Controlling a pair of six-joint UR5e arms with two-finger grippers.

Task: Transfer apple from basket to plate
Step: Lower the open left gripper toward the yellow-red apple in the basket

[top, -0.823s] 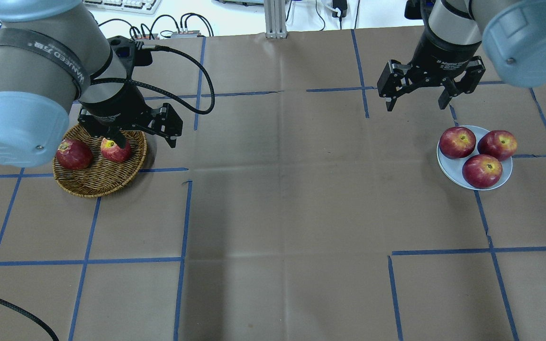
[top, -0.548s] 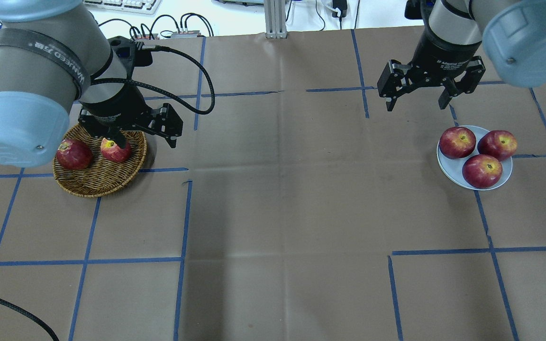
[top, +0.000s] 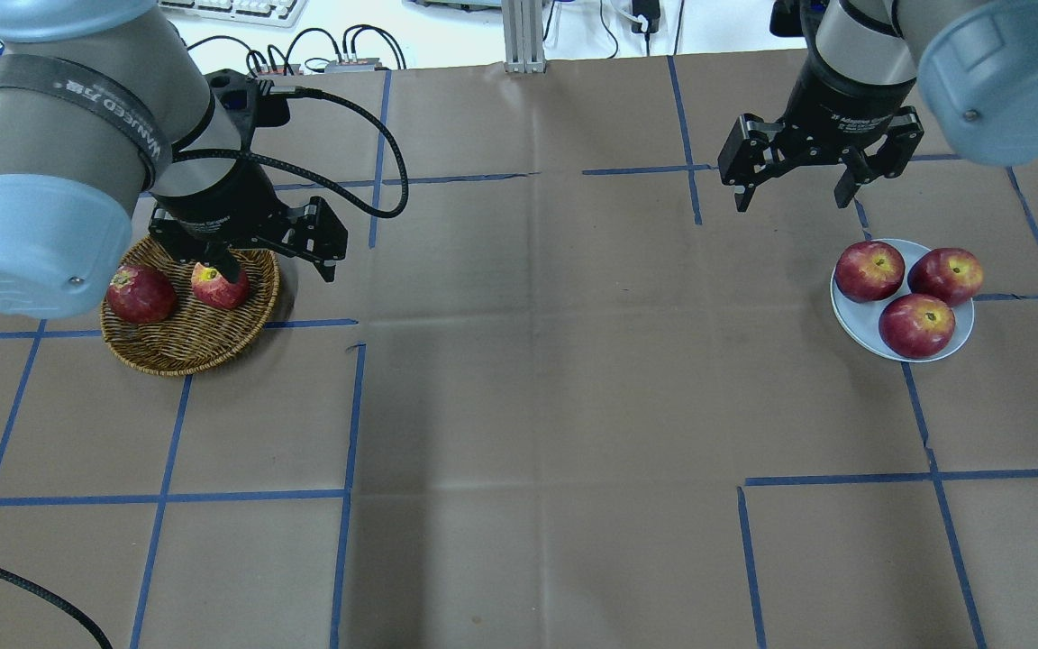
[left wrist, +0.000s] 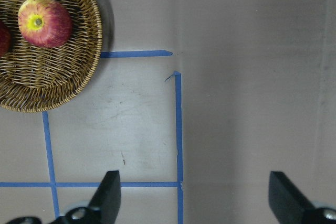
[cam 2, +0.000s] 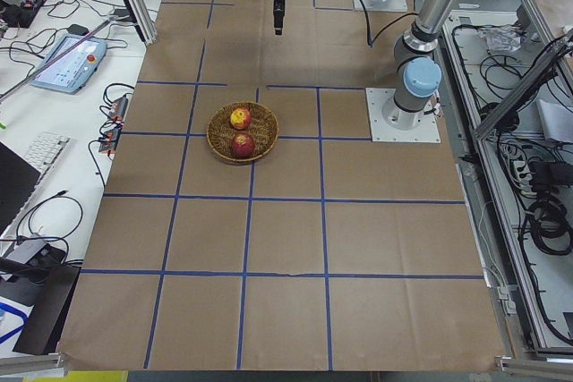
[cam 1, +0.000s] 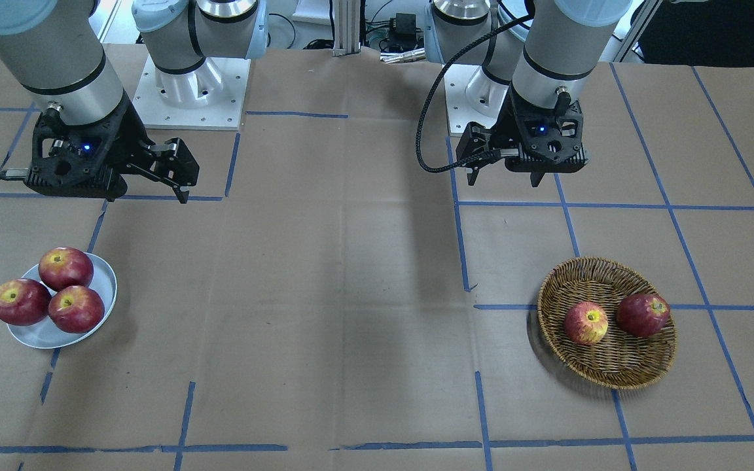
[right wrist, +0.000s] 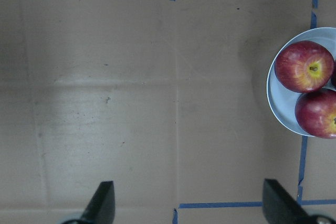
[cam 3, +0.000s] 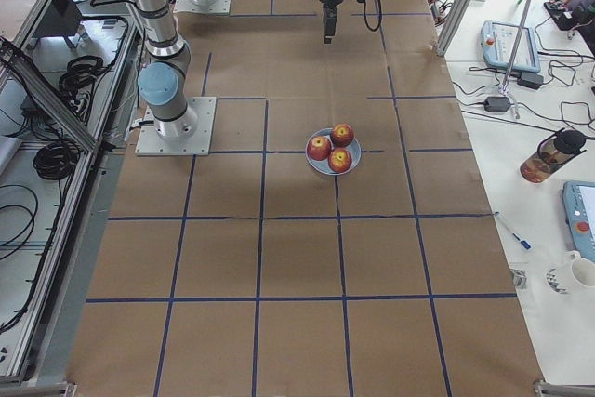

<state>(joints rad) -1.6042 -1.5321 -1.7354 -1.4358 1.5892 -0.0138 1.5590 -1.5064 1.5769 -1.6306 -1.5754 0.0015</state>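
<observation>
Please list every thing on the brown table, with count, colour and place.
streaked apple: 1, red and yellow, in basket.
dark apple: 1, dark red, in basket, beside it.
basket: 1, tan wicker, robot's left side.
plate apples: 3, red, on plate.
plate: 1, pale blue, robot's right side.
table: 1, brown paper with blue tape lines.
left gripper: 1, black, jaws open, raised near basket.
right gripper: 1, black, jaws open, raised near plate.

Left wrist view cut the basket [left wrist: 79,72] off at the picture's left and top edges, so we got only a sliver of the dark apple [left wrist: 2,38]. Right wrist view clipped the plate [right wrist: 278,103] at the right edge. Overhead, the left gripper [top: 279,270] hid the basket's far rim, and one finger overlapped the apple [top: 220,288]. In the side views we couldn't judge the jaws, too small.
</observation>
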